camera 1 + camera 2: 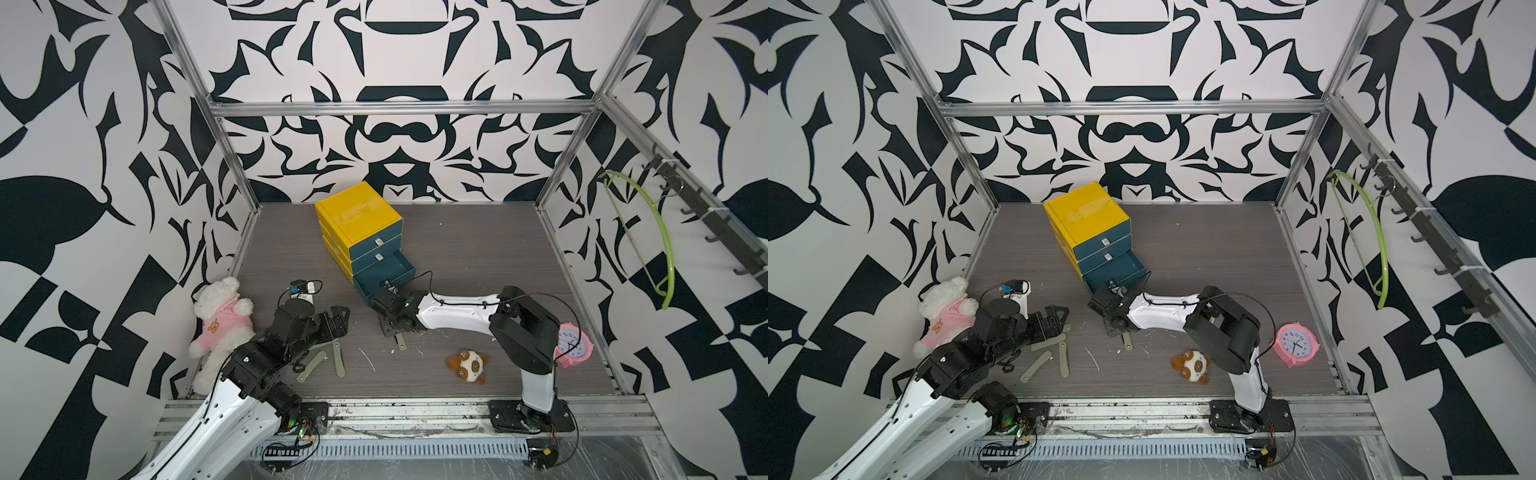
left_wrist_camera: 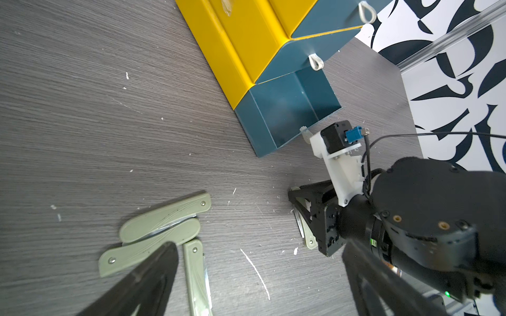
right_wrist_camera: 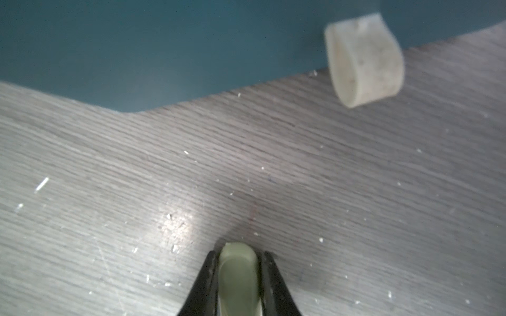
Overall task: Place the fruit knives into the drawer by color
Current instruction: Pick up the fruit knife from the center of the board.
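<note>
Where it sits toward the back of the grey wood-grain table [image 1: 478, 249], the cube-shaped yellow plastic cabinet [image 1: 357, 216] has its top two dark teal drawers shut and the bottom drawer [image 1: 386, 270] pulled out. Right gripper [image 3: 238, 255] is low, just in front of that open drawer's front panel, fingers pressed onto the sides of one slim olive-green plastic fruit knife [image 3: 238, 281]. In a top view the knife's other end [image 1: 401, 341] pokes out from under the gripper toward the table's near edge. Can't tell if it's clear of the surface. Left gripper [image 1: 338, 320] is well apart from the cabinet, jaws spread wide, nothing between them. Three more olive-green fruit knives [image 2: 164, 219] lie flat on the table right below it: two touching side by side, third just beside them at an angle. Small whitish pull tab [image 3: 364, 60] on the open drawer hangs near the right gripper's tips, not touching.
</note>
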{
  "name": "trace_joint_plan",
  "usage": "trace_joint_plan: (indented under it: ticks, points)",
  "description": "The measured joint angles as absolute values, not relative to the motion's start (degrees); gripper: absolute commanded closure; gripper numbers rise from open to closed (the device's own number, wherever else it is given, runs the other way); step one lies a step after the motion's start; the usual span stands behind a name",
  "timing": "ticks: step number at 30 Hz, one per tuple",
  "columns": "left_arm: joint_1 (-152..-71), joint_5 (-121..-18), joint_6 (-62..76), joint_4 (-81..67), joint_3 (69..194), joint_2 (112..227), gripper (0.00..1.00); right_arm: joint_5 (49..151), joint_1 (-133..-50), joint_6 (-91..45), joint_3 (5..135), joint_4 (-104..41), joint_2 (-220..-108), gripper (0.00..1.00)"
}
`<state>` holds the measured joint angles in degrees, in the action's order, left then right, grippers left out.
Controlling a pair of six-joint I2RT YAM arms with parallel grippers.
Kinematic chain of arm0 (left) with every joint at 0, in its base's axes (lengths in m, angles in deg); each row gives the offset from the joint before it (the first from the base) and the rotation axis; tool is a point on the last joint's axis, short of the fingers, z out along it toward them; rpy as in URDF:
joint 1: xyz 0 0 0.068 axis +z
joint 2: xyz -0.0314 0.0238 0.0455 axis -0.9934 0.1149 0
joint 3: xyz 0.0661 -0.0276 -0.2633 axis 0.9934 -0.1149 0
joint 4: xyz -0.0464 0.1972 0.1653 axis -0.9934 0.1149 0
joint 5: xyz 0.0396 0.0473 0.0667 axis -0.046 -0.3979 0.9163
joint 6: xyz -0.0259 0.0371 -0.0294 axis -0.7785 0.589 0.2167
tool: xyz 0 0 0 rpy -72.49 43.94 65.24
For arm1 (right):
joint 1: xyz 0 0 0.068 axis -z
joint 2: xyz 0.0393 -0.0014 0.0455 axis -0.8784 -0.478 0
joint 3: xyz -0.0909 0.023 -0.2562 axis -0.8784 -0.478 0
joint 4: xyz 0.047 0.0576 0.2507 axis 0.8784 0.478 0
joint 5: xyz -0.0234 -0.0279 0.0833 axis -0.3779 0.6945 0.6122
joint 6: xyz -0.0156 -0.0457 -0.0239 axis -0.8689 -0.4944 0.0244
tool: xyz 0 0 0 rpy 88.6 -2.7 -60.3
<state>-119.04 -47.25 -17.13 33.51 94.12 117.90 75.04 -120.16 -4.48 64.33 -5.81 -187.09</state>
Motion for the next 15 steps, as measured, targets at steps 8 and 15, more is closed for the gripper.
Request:
trace_joint_plan:
  ticks: [8, 15]
  points:
    - [-119.0, -47.3, -17.4, 33.5, 94.1, 118.8, 0.01, 74.9, -120.2, -6.5, 58.2, -8.5, -181.8, 0.9]
    - [-119.0, -47.2, -17.7, 33.5, 94.1, 120.5, 0.01, 74.1, -120.2, -7.9, 54.6, -14.0, -172.6, 0.9]
